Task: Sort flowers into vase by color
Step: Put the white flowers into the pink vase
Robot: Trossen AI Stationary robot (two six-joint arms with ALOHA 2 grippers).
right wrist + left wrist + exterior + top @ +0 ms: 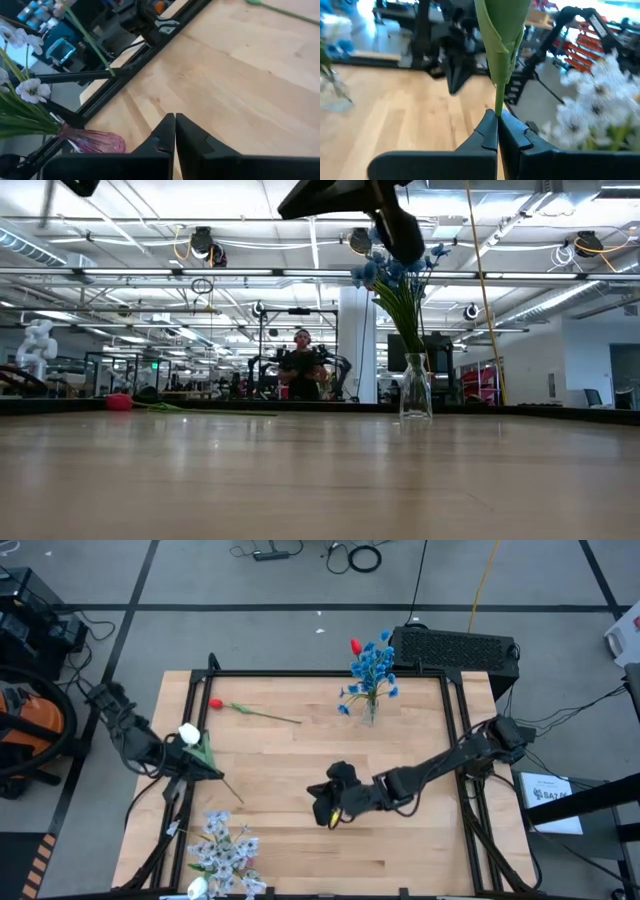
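**White bud in grip at table's left edge**

Flowers sit only partly sorted across the table [400,840]. The left gripper [496,125], at the left edge, is clamped on the green stem of a white bud [189,733]. The right gripper [175,131], fingers together and empty, hangs over the table's middle. A red bud [215,704] lies near the far edge; blue flowers [373,664] stand in a clear vase [415,394], and pale flowers [222,852] fill a pink vase [92,141] at the near-left corner.

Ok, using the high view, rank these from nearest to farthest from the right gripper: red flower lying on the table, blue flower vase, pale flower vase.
From the right gripper, shut mid-table:
1. Pale flower vase, left front edge.
2. Blue flower vase, far edge, only slightly farther.
3. Red flower, far-left.
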